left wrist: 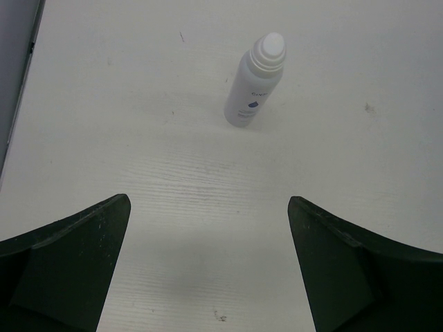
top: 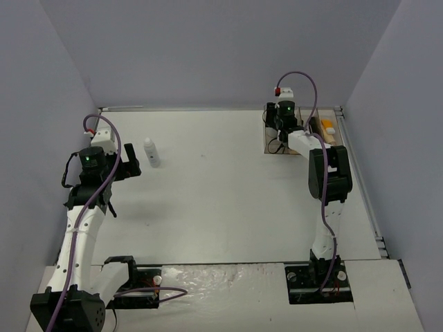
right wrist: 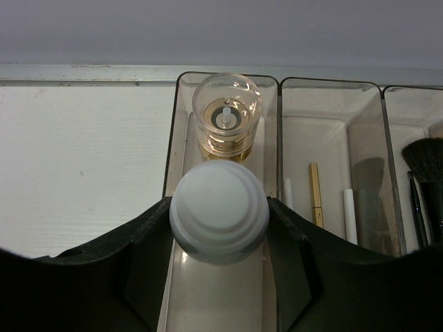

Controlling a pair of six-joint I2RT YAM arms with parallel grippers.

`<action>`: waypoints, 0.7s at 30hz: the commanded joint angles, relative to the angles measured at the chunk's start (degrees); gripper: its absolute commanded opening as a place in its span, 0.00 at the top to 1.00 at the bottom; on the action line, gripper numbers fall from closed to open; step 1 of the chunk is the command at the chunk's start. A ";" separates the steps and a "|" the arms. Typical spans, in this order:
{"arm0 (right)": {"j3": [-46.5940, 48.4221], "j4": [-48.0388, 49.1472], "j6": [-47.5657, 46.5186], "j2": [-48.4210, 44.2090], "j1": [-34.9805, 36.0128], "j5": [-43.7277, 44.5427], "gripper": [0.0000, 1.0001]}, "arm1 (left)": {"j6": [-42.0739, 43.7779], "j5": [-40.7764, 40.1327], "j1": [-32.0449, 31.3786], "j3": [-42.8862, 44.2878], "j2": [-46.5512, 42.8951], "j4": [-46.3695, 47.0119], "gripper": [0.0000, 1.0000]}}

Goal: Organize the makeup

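Observation:
A white bottle (top: 151, 152) stands upright on the table at the left; in the left wrist view it (left wrist: 253, 83) is ahead of my open, empty left gripper (left wrist: 208, 228). My right gripper (right wrist: 219, 214) is opening around a second white bottle (right wrist: 219, 211), upright over the leftmost compartment of the clear smoky box (right wrist: 278, 138). A small glass bottle of tan liquid (right wrist: 226, 114) stands in that compartment just beyond it. Thin pencils (right wrist: 315, 194) lie in the second compartment, a black brush (right wrist: 426, 169) in the third. An orange tube (top: 327, 126) shows at the box's right end.
The box (top: 333, 142) sits at the far right corner against the back wall, my right arm (top: 325, 173) reaching over it. Grey walls close in the table on the left, back and right. Cables and arm bases lie along the near edge.

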 commanded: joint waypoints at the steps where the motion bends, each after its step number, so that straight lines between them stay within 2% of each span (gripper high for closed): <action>1: 0.56 5.76 0.14 -4.71 -0.27 -0.03 0.44 | 0.47 0.59 0.13 3.07 -0.05 2.69 0.03; 4: 0.32 5.30 0.10 -4.65 -0.27 -0.29 0.42 | 0.47 0.50 0.14 2.79 -0.27 2.79 0.03; 11: -1.32 1.95 -0.20 -10.35 0.16 -0.91 0.19 | 0.43 0.93 0.14 2.59 -0.23 2.91 0.03; 15: -3.94 -2.88 -0.26 -19.38 0.08 -1.57 0.03 | 0.03 1.82 0.05 2.33 0.39 3.77 0.03; 21: -11.24 -12.91 4.09 -35.92 -0.07 -3.33 0.00 | -1.79 3.97 -0.50 2.88 7.51 9.51 0.03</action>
